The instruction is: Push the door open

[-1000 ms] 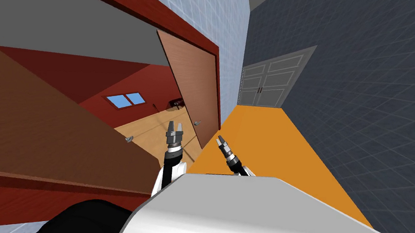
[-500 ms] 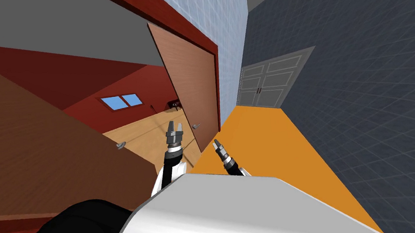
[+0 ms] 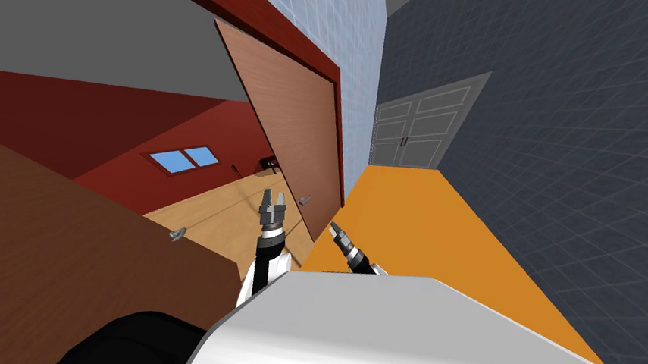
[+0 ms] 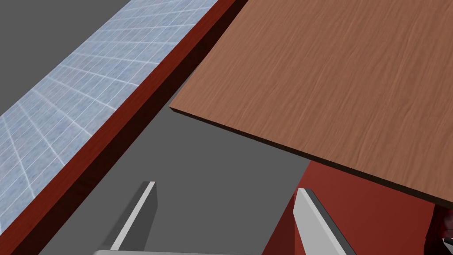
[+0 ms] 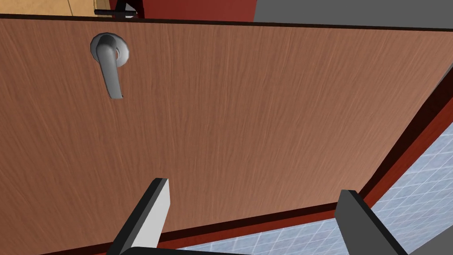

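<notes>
Right gripper [image 5: 254,187], spread wide, faces the brown door [image 5: 265,102] close ahead, its grey handle [image 5: 109,66] farther along.

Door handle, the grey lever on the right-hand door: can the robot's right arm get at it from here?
Probably yes. The right gripper is open and faces the door, and the handle lies ahead of it with nothing between them.
</notes>
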`<state>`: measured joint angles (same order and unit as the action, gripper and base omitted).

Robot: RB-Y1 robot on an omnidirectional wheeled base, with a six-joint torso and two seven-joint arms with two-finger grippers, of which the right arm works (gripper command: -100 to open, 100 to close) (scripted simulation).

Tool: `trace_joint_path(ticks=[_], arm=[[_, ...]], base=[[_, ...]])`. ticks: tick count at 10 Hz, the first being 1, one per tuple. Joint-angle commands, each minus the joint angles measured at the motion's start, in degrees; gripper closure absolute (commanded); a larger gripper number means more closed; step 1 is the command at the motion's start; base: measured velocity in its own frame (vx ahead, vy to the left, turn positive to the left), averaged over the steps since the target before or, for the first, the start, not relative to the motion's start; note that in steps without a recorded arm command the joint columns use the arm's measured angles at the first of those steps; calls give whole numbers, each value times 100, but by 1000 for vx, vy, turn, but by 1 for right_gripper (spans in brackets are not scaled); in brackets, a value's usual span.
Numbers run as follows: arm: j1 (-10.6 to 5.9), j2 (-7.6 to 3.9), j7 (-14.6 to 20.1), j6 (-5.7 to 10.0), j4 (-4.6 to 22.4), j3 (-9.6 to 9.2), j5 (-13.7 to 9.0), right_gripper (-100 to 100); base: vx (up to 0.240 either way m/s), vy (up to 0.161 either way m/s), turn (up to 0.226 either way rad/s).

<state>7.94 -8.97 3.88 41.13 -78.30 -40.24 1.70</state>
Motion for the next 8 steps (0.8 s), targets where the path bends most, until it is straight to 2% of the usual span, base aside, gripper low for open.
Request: trace_joint_path(ticks=[1, 3, 5, 8], arm=[[-91, 7, 22, 43, 213, -139, -9, -100], [-229, -7, 74, 67, 498, -365, -27, -100], [-298, -15, 100, 80, 641, -479, -36, -100], [-491, -31, 173, 115, 1039, -795, -62, -100]], base=[[106, 34, -26], [185, 41, -53], [138, 35, -22], [163, 25, -42]])
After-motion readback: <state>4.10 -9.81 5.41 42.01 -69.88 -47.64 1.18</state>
